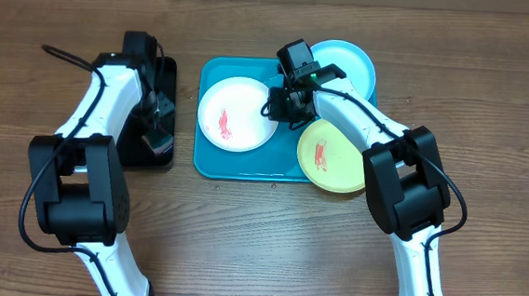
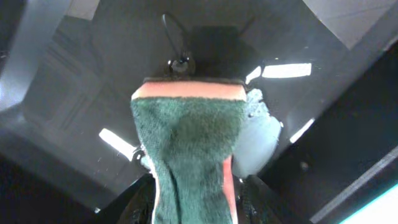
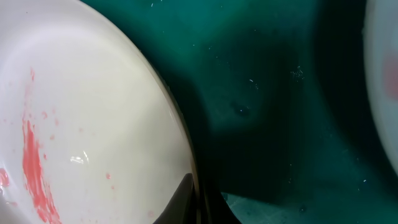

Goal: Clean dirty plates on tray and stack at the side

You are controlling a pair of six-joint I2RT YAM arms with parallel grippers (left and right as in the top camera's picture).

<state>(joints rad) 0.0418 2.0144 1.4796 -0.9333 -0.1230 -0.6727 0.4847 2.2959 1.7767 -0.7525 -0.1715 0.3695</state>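
- Green-and-pink sponge between the fingers of the left gripper [image 1: 159, 127], reaching down to the black tray [image 1: 169, 71] at the table's left.
- Jaws closing about that sponge, going by the left wrist view; nothing else in the grip.
- Rightward from the sponge, across the gap between the two trays: the white plate [image 1: 237, 113], red-smeared, flat on the left half of the turquoise tray [image 1: 209, 163]. Nearest dirty plate to the left arm.
- No long axis to mind on a round plate; smear left of its centre.
- At the white plate's right rim: the right gripper [image 1: 284, 107], fingers pressed together. Cannot tell whether nipping the rim or only beside it.
- Farther right: the yellow-green plate [image 1: 331, 155], also smeared, overhanging the tray's near right corner; the pale blue plate [image 1: 350, 65] at the far right corner, no smear visible.
- Judged next: carry the sponge rightward over the tray rim onto the smear, right arm steadying the plate.
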